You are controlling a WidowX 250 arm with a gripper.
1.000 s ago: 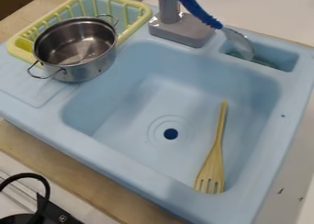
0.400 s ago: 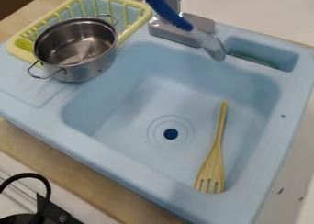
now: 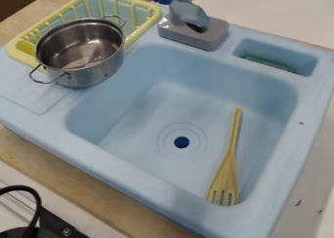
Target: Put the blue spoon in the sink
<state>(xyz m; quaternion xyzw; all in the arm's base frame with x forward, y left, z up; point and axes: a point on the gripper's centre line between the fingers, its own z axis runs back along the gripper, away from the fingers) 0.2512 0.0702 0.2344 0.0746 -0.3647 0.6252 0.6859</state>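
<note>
The light-blue sink is holding a slotted wooden spatula. A yellow dish rack is standing behind a steel pot. The gray faucet is standing behind the blue spoon. The gripper's state I cannot tell.

I'm seeing pale wooden worktop showing along near edge of light-blue sink unit and at upper left; sink unit is sitting on it.
</note>
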